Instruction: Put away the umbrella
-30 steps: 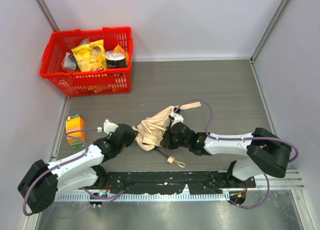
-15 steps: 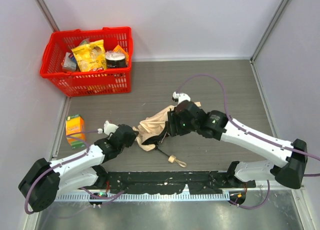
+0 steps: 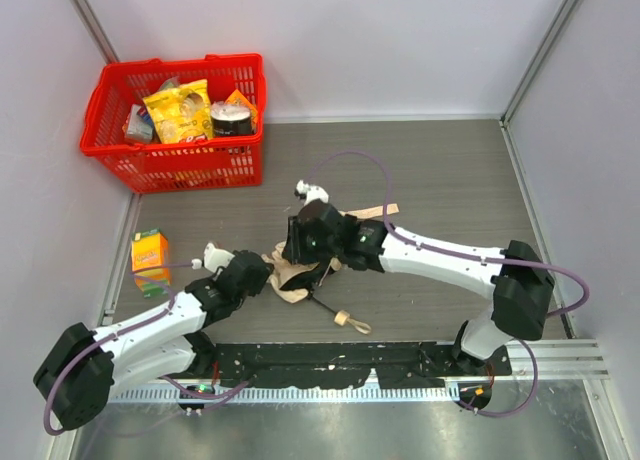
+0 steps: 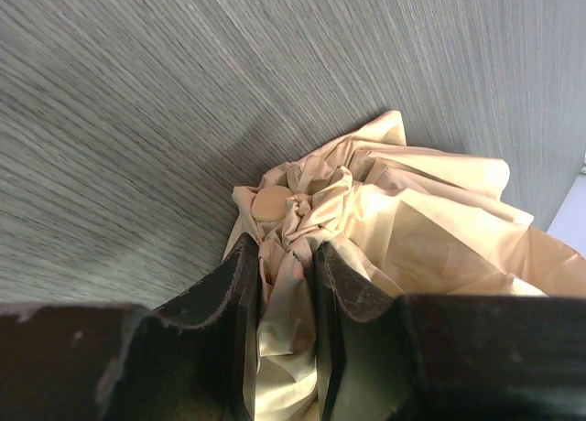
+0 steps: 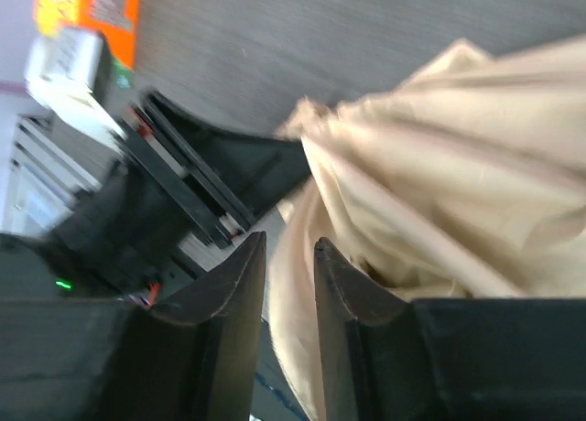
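Note:
The umbrella lies crumpled on the grey table, its pale beige canopy bunched between the two arms. Its cream handle with the loop cord points toward the near edge, and the beige strap trails behind the right arm. My left gripper is shut on the fabric just behind the round tip cap; the left wrist view shows folds pinched between the jaws. My right gripper hovers over the canopy's left part. Its jaws stand narrowly apart and empty above the umbrella.
A red basket holding snack packs and a tin stands at the back left. An orange juice carton lies near the left wall beside my left arm. The black rail runs along the near edge.
My right arm let go near the shaft, swung left over the canopy and now sits close to the left gripper with its jaws opening. The left gripper kept its hold.

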`<move>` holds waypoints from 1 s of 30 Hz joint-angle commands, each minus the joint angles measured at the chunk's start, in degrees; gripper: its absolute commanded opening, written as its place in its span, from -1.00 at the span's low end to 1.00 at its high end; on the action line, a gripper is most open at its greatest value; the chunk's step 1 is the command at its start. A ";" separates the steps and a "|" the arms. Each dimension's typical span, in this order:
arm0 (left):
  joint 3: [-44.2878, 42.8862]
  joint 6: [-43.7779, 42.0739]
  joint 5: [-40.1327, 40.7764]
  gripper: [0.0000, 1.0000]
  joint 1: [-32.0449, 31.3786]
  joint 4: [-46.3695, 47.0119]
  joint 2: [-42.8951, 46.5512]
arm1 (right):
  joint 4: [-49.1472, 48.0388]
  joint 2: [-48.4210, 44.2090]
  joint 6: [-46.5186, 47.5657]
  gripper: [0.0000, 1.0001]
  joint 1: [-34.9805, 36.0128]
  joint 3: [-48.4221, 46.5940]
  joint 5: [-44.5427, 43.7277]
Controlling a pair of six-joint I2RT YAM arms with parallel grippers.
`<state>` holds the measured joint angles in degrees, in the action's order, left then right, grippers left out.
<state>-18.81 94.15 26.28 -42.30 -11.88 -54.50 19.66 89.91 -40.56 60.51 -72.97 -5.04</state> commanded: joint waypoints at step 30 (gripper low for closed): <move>-0.09 2.79 0.00 -1.00 0.12 -3.51 0.98 | -41.71 4.39 29.39 0.06 17.45 23.48 -22.30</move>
<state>-18.83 96.99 25.93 -42.30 -14.04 -54.06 -16.36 93.08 -15.59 78.08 -47.42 -26.94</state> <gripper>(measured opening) 0.273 0.511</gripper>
